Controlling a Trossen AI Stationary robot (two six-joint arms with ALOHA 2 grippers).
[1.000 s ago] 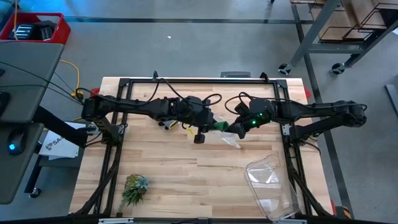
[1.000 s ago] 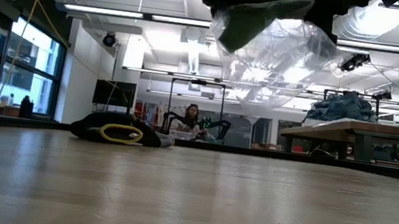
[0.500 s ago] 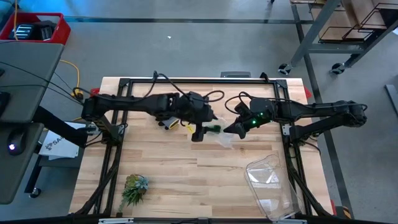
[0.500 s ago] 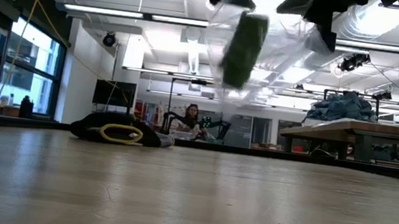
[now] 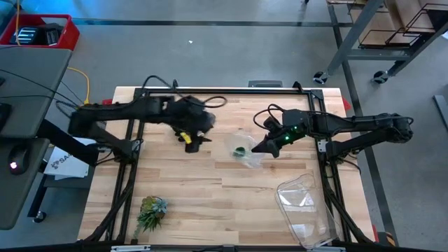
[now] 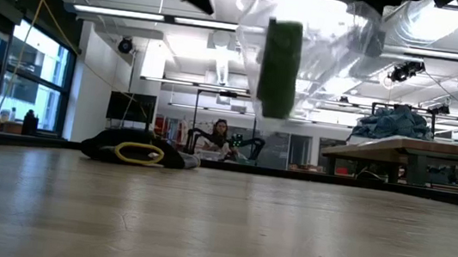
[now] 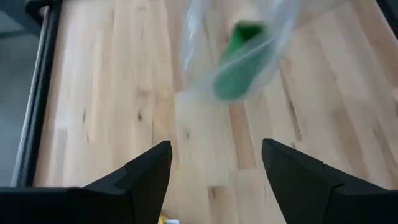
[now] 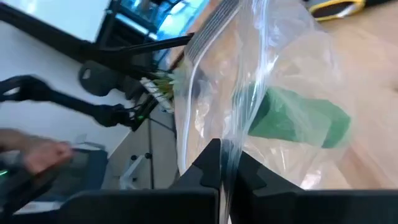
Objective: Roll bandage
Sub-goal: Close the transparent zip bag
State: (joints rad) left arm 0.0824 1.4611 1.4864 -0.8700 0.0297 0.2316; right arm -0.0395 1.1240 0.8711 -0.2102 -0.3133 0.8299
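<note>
The rolled green bandage (image 5: 241, 150) sits inside a clear zip bag (image 5: 245, 150) that hangs above the middle of the wooden table (image 5: 175, 203), nearer its far edge. The right gripper (image 5: 263, 145) is clenched on the bag's edge. The left gripper (image 5: 194, 138), fingers spread and empty, is off toward the table's left side. To finish well, the right arm should probably lower the bag gently onto the table before letting go, so the roll stays wound.

Arms: two dark, jointed, black cables looping along them
Right arm: small green light near its wrist, frame centre-right
Fingers: dark, wedge-shaped
</note>
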